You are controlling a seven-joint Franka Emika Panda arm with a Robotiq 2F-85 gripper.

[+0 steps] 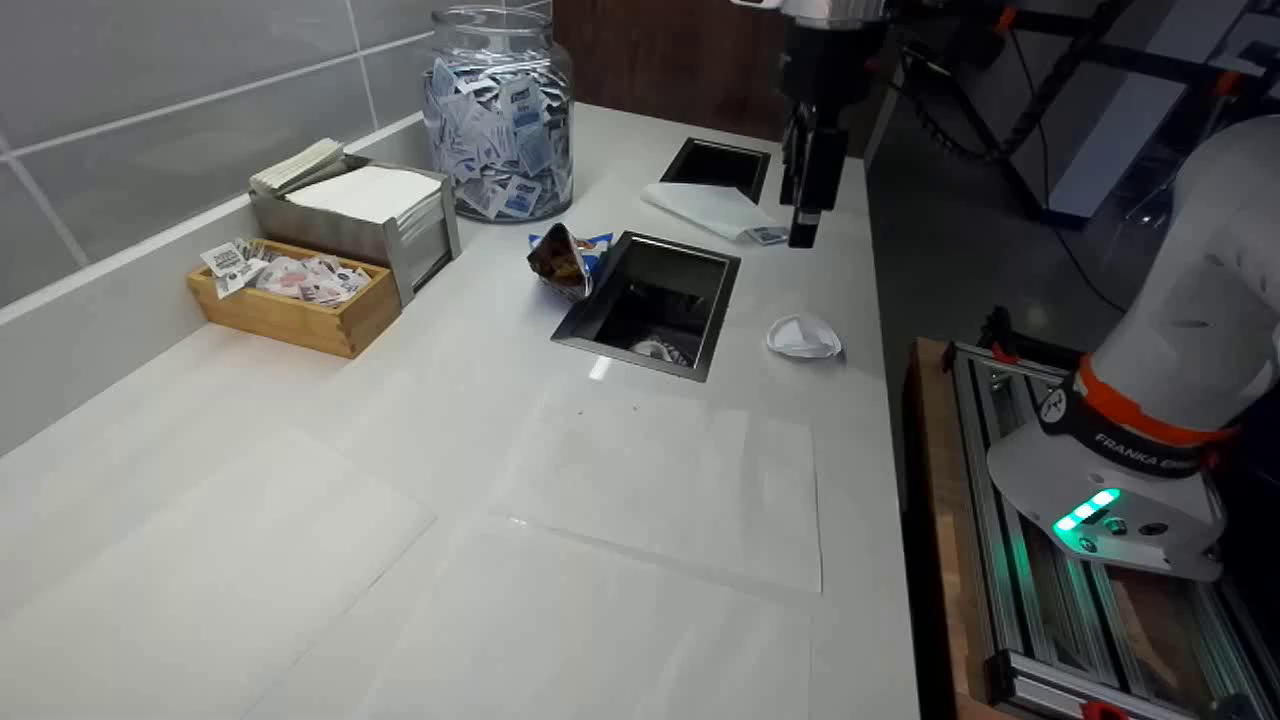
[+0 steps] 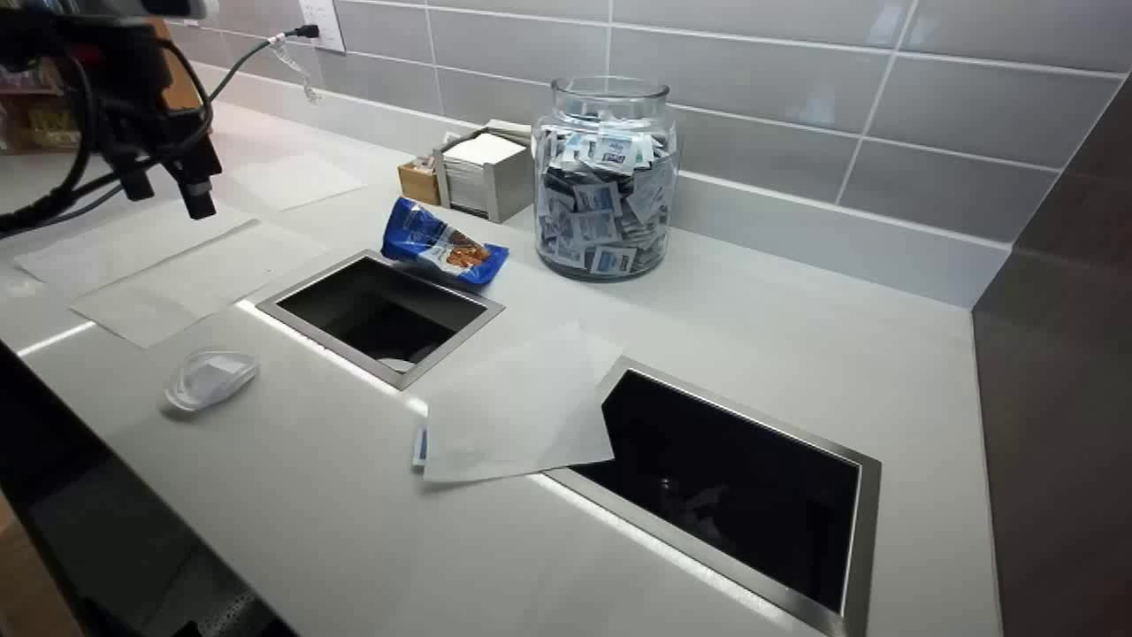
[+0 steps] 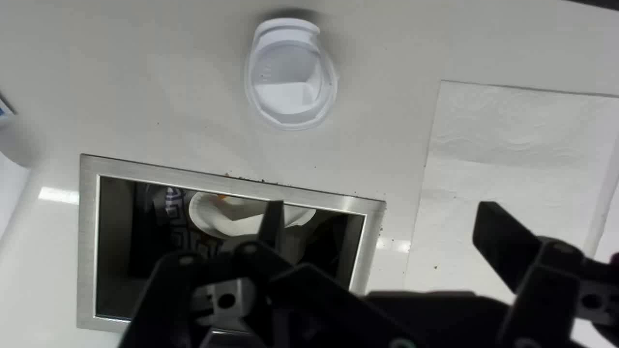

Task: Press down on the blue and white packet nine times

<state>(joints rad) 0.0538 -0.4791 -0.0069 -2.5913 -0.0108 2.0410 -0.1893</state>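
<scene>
The gripper point(image 2: 170, 199) hangs well above the counter point(image 2: 796, 336), toward its robot-side edge, w/ fingers point(image 3: 505, 244) spread wide and nothing btwn them. Next comes the trash opening point(image 3: 193, 180); along its wall-side rim lies the blue and white packet point(image 2: 442, 246), prob. the one which is meant, free of the gripper. The danger, I judge: an off-centre press may push it over the rim and down inside, b/c the support ends there; w/ spread fingers, one tip may strike metal instead. Its gaping end point(image 1: 557, 260) may also spill. Further along, a paper sheet point(image 2: 522, 411) hides most of a small sachet point(image 2: 420, 447), also blue-white, so a mix-up is poss. Near the wall-side edge, the napkin holder point(image 2: 510, 184) and the jar point(image 2: 610, 97) block approach from behind. The second opening point(image 2: 752, 418) is last, toward the dark panel point(image 2: 1061, 398).
</scene>
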